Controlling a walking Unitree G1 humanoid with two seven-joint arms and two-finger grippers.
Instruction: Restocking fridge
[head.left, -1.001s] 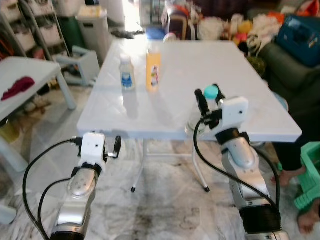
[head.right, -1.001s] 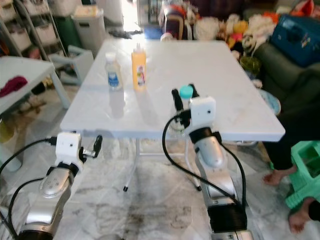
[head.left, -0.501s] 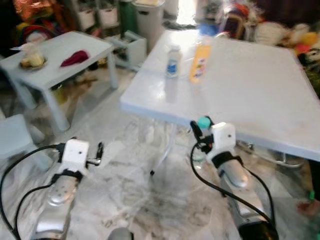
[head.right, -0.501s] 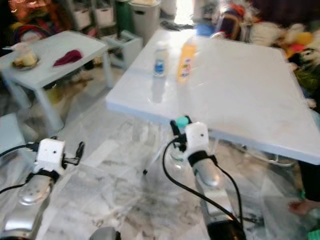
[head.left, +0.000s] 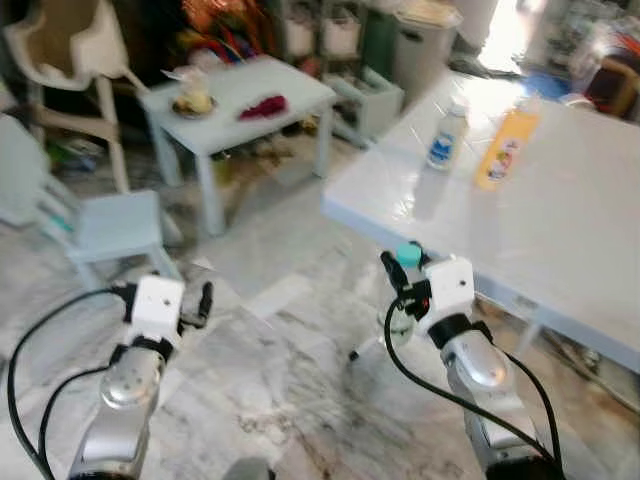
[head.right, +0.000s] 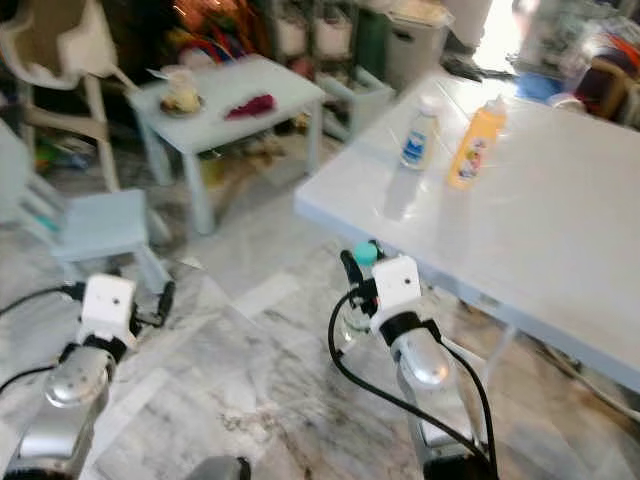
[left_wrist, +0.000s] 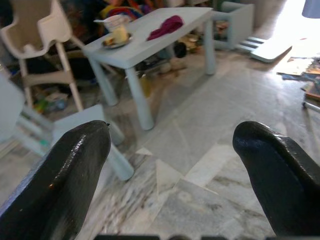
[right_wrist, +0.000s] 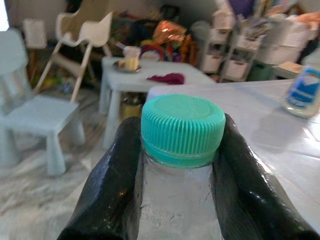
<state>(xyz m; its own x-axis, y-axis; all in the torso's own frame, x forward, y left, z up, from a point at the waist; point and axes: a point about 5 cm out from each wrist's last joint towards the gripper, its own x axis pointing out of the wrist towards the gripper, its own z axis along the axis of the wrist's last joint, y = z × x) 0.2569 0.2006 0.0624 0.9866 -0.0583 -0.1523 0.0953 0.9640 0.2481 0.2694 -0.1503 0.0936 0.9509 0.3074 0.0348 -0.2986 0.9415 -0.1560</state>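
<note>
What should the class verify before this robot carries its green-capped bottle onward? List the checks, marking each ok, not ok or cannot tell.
1. Right gripper shut on the bottle below its green cap: ok.
2. Cap on the bottle: ok.
3. Left gripper open, holding nothing: ok.
4. Bare floor straight ahead: ok.
5. Fridge in sight: not ok.
6. White bottle and orange bottle upright on the big table: ok.

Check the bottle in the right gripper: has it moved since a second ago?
Yes. The teal-capped bottle, then just off the white table's near edge, now hangs lower over the floor, clamped in the right gripper.
</note>
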